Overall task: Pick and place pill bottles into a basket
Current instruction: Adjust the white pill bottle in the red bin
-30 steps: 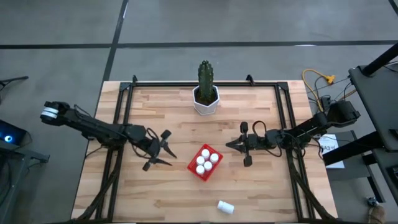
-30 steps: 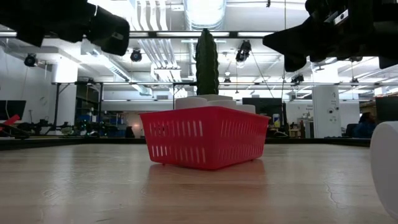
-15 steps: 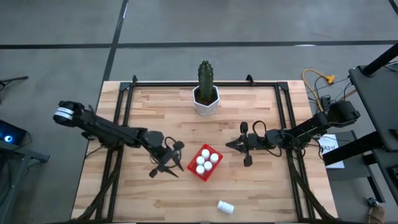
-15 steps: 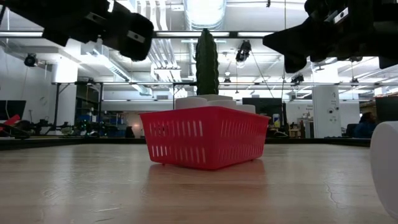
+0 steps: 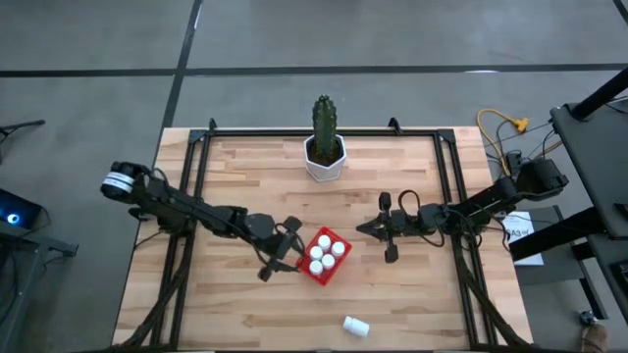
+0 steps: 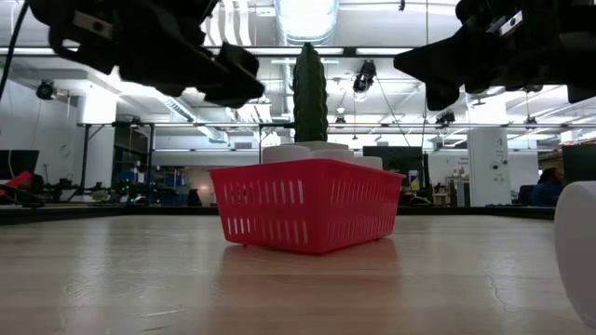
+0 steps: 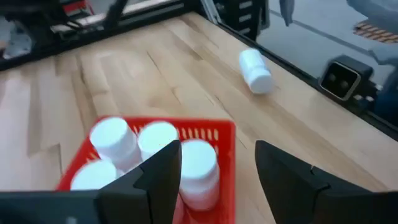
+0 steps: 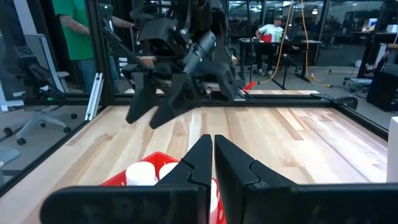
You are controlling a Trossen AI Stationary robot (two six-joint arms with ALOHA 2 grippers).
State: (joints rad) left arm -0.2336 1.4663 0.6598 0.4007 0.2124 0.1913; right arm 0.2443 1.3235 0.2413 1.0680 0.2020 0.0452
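The red basket point(image 5: 302, 263) stands mid-table with several white pill bottles point(image 5: 324, 253) upright inside it; it also shows in the low view point(image 6: 307, 216) and the left wrist view point(image 7: 205, 129). One more white bottle point(image 5: 355, 326) lies on its side near the table's near edge, also in the left wrist view point(image 7: 255, 70). My left gripper point(image 5: 283, 250) is open and empty, just left of the basket and above the table; its fingers point(image 7: 161, 171) frame the basket's edge. My right gripper point(image 5: 361, 227) is shut and empty, hovering right of the basket.
A white hexagonal pot with a green cactus point(image 5: 324, 147) stands at the table's far middle. Black frame rails run along the table's left and right sides point(image 5: 446, 196). Bare wood lies between the basket and the lying bottle. People show in the room beyond point(image 8: 78, 37).
My left gripper has travelled toward the table's right edge and slightly toward its near edge, staying open, until it is beside the basket. The basket and the bottles have kept still.
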